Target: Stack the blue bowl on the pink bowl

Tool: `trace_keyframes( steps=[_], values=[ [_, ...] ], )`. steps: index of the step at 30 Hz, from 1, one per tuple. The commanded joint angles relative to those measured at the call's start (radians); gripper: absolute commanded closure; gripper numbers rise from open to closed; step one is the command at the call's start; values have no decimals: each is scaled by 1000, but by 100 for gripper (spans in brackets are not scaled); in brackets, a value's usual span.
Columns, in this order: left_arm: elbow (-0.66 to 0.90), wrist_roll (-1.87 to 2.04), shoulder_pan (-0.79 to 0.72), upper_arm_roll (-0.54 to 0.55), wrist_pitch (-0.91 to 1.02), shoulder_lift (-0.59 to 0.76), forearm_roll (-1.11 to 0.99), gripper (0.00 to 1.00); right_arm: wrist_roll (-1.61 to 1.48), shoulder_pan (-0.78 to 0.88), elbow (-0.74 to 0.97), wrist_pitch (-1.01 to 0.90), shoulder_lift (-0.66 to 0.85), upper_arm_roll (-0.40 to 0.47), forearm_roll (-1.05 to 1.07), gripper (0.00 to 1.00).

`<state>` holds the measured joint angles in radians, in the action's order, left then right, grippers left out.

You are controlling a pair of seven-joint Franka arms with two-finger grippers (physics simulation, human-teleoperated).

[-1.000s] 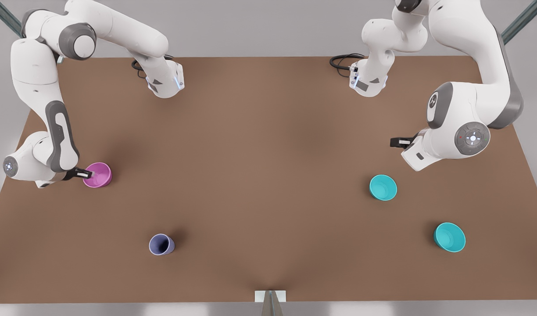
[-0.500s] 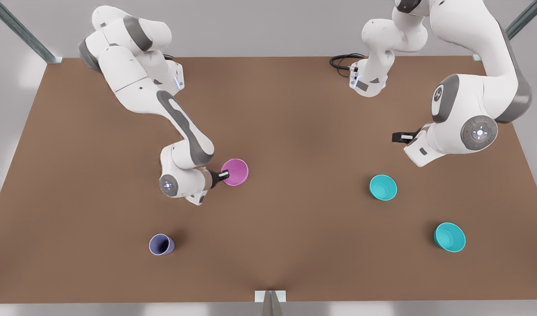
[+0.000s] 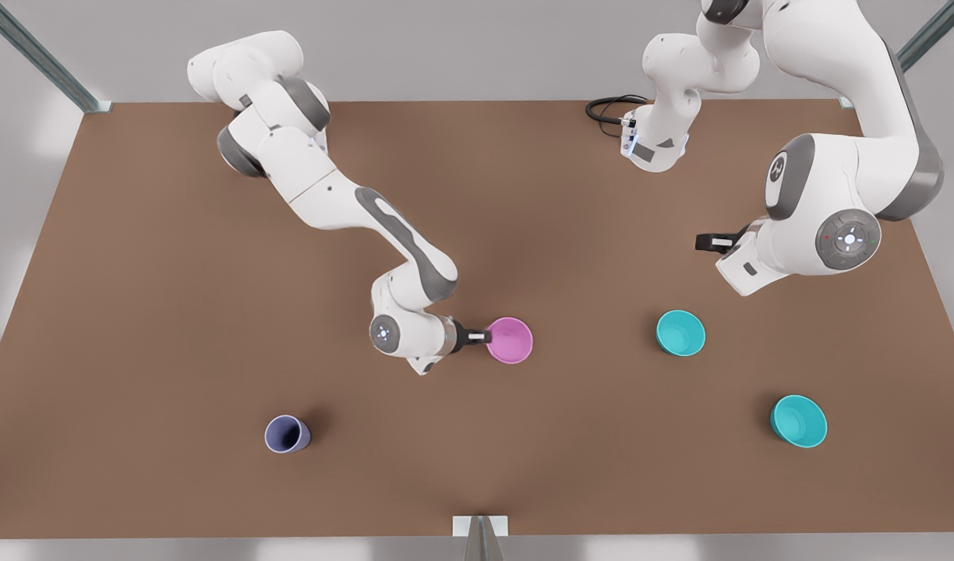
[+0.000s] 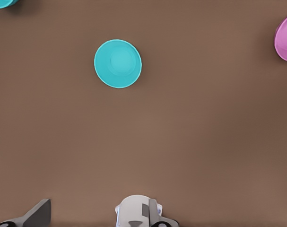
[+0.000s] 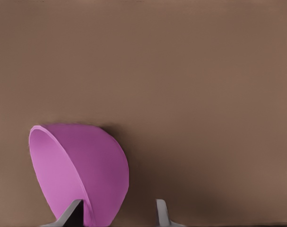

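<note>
The pink bowl is near the table's middle, tilted on its side in the right wrist view. My right gripper is open around its rim, one finger inside the bowl and one outside. Two look-alike blue bowls sit upright on the front view's right: one nearer the pink bowl, one farther toward the front edge. My left gripper hangs open above the table behind the nearer blue bowl, with nothing between its fingers.
A periwinkle cup stands at the front on the front view's left. Black cables lie at the back edge of the brown table by an arm base. Open table lies between the pink bowl and the blue bowls.
My right gripper has carried the pink bowl from the front view's far left to the table's middle. The left arm has barely shifted. Blue bowls and cup have not moved.
</note>
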<state>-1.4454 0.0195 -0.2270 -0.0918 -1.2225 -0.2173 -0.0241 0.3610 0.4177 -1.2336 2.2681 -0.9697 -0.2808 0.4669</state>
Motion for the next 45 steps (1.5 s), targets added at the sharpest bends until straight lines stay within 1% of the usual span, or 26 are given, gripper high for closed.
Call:
trace_keyframes(
  steps=[1, 3, 4, 5, 6, 7, 8, 9, 10, 11, 13, 14, 15, 17, 18, 19, 21, 23, 30, 32, 37, 38, 39, 41, 42, 45],
  values=[
    [0, -1, 0, 0, 1, 1, 0, 0, 311, -16, 31, -131, 23, 5, 6, 0],
    [0, -3, 0, 0, 1, 1, 0, 0, 309, -111, 34, -358, 107, 9, -4, 0],
    [0, -1, 0, 1, 0, -2, 0, 0, 302, -253, 36, -608, 157, 8, -40, 0],
    [0, 2, 0, 0, -3, -13, 1, 0, 211, -373, 36, -771, 192, 3, -97, 0],
    [-1, 0, 0, 1, -8, -19, 21, 0, 124, -468, 71, -936, 201, 8, -158, 0],
    [-1, 0, 2, -2, -44, -42, 30, 0, -8, -579, 175, -1174, 220, 6, -270, 0],
    [-1, 0, 3, -5, -78, -89, 27, 0, -169, -655, 272, -1320, 224, 8, -411, 0],
    [-4, -3, 12, -16, -114, -111, 52, 0, -267, -706, 298, -1388, 307, 8, -484, 0],
    [-9, -3, 15, -17, -152, -143, 55, 0, -358, -714, 296, -1409, 440, 12, -537, 0],
    [-13, -4, 51, -17, -199, -184, 113, 0, -415, -694, 296, -1423, 529, 8, -606, 0],
    [-64, -71, 80, -22, -366, -229, 141, 0, -497, -613, 280, -1414, 655, 95, -660, 0],
    [-96, -249, 187, -22, -462, -264, 162, 0, -502, -612, 203, -1356, 716, 100, -648, 0],
    [-98, -312, 199, -63, -546, -324, 170, 0, -498, -611, 74, -1215, 821, 100, -649, 0],
    [-101, -452, 236, -78, -618, -370, 176, 0, -490, -611, 48, -1200, 832, 95, -646, 0],
    [-142, -506, 236, -105, -664, -379, 193, 0, -491, -611, 48, -1200, 827, 95, -646, 0],
    [-179, -506, 235, -105, -729, -384, 207, 0, -491, -611, 48, -1202, 826, 95, -648, 0],
    [-181, -487, 238, -105, -793, -416, 273, 0, -490, -612, 48, -1202, 826, 95, -648, 0],
    [-266, -484, 232, -105, -835, -409, 320, 0, -491, -612, 48, -1202, 822, 95, -648, 0],
    [-297, -472, 192, -100, -784, -401, 363, 0, -491, -612, 46, -1208, 821, 95, -648, 0],
    [-297, -340, 176, -100, -781, -401, 368, 0, -491, -612, 46, -1208, 821, 95, -648, 0],
    [-313, -339, 175, -100, -781, -413, 368, 0, -493, -612, 48, -1210, 819, 95, -648, 0],
    [-313, -339, 170, -100, -778, -415, 368, 21, -493, -612, 46, -1210, 819, 95, -648, 0],
    [-313, -339, 169, -100, -775, -416, 368, 36, -493, -613, 48, -1210, 818, 95, -648, 0],
    [-313, -339, 167, -98, -772, -421, 368, 61, -493, -612, 46, -1208, 818, 95, -648, 0],
    [-313, -329, 166, -98, -773, -422, 368, 68, -493, -612, 48, -1208, 816, 95, -648, 0],
    [-313, -323, 160, -98, -773, -427, 368, 70, -493, -612, 48, -1208, 816, 95, -648, 0]
  ],
)
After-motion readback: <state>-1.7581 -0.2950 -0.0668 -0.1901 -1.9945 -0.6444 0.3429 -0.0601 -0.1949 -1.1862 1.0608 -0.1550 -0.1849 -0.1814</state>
